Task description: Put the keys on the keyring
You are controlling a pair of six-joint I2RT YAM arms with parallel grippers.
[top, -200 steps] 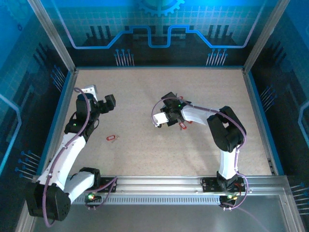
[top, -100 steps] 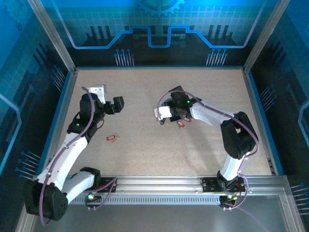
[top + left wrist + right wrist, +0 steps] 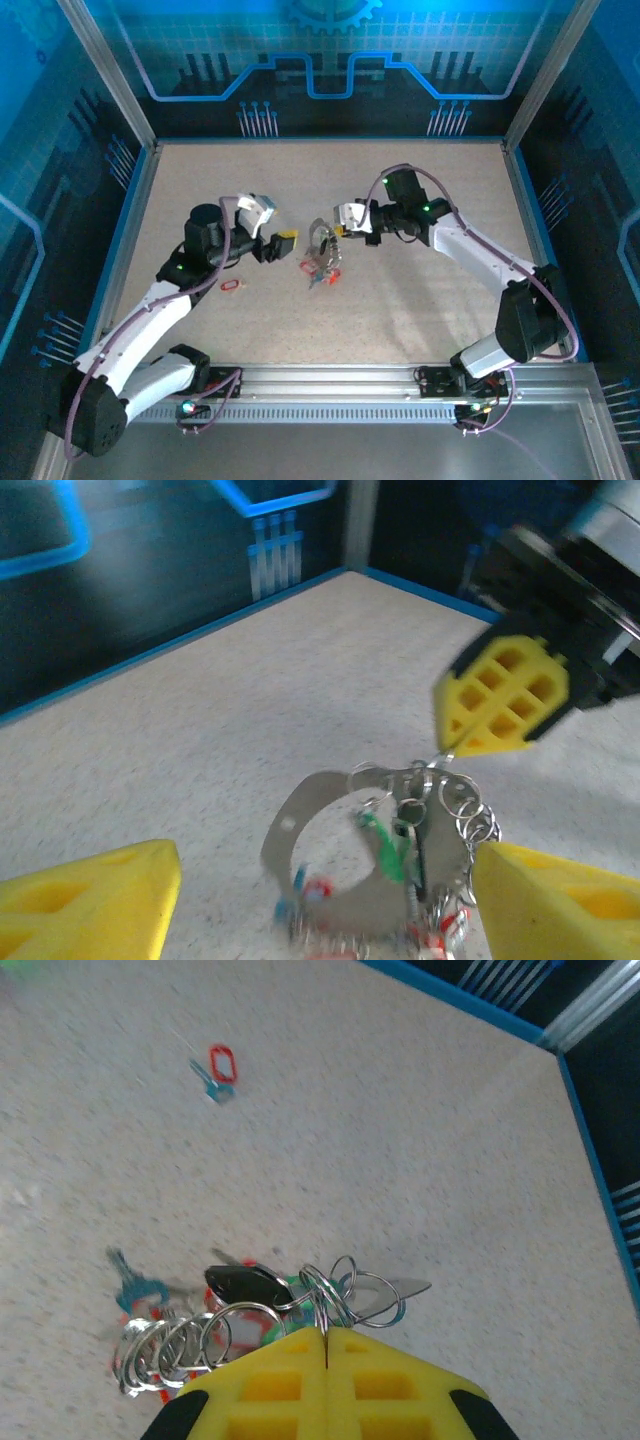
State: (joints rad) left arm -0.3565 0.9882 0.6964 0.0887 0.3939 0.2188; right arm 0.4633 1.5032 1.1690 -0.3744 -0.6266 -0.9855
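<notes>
The keyring [image 3: 320, 245] is pinched in the closed right gripper [image 3: 325, 1335] at the table's [image 3: 430, 310] middle, and could be yanked free if the open left gripper [image 3: 284, 242] beside it is shut on dangling keys [image 3: 322, 275].

The counter [image 3: 420, 310] is a pale, speckled beige surface with a blue rim [image 3: 330, 140] along its left, far and right edges and a metal rail [image 3: 340, 378] along its near edge. One key [image 3: 233, 285] with a red tag lies flat and alone on it, left of the middle and towards the near edge; from the right wrist it shows well apart [image 3: 221, 1082]. The keyring [image 3: 320, 265], heavy with keys and loose rings, is near the middle. Whether its lowest pieces touch the counter cannot be told.
</notes>
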